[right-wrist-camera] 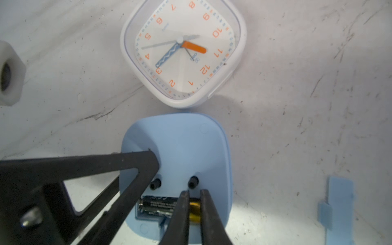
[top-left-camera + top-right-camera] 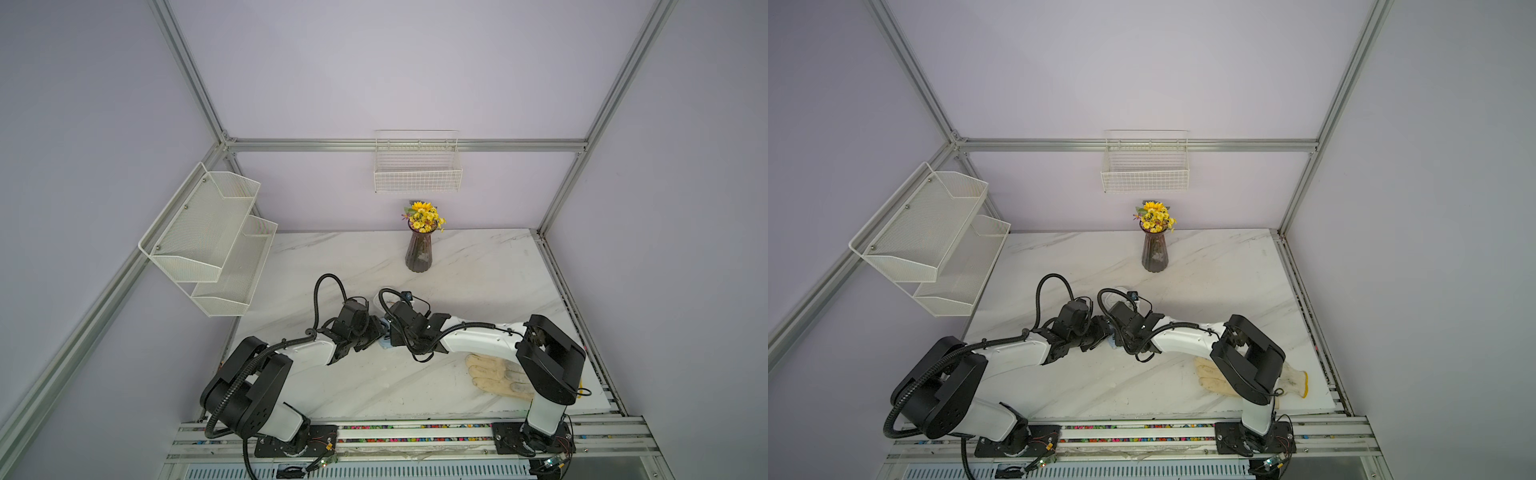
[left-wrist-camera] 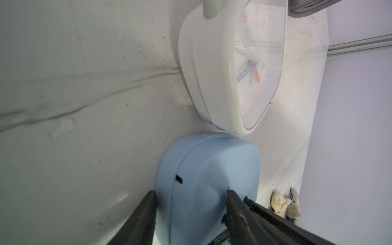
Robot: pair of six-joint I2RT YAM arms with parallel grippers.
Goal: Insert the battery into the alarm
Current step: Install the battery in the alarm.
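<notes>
The light blue alarm point(image 1: 180, 144) lies face down on the marble table, its battery slot uncovered. A black and gold battery point(image 1: 157, 206) lies in that slot. My right gripper point(image 1: 194, 192) is shut, with only a thin gap between its fingers. It rests across the battery's gold end, tips at the slot's edge. My left gripper point(image 3: 191, 192) is closed on the alarm point(image 3: 203, 169), one finger on its side and the other on its raised back. In both top views the two grippers meet over the alarm point(image 2: 386, 343) point(image 2: 1112, 341) and hide most of it.
A white clock point(image 1: 182, 51) point(image 3: 212, 70) lies face up, touching the alarm's far edge. The blue battery cover point(image 1: 337, 207) lies loose beside the alarm. A cream glove point(image 2: 494, 374) lies under the right arm. A flower vase point(image 2: 419, 249) stands behind, wire baskets point(image 2: 417, 174) on the walls.
</notes>
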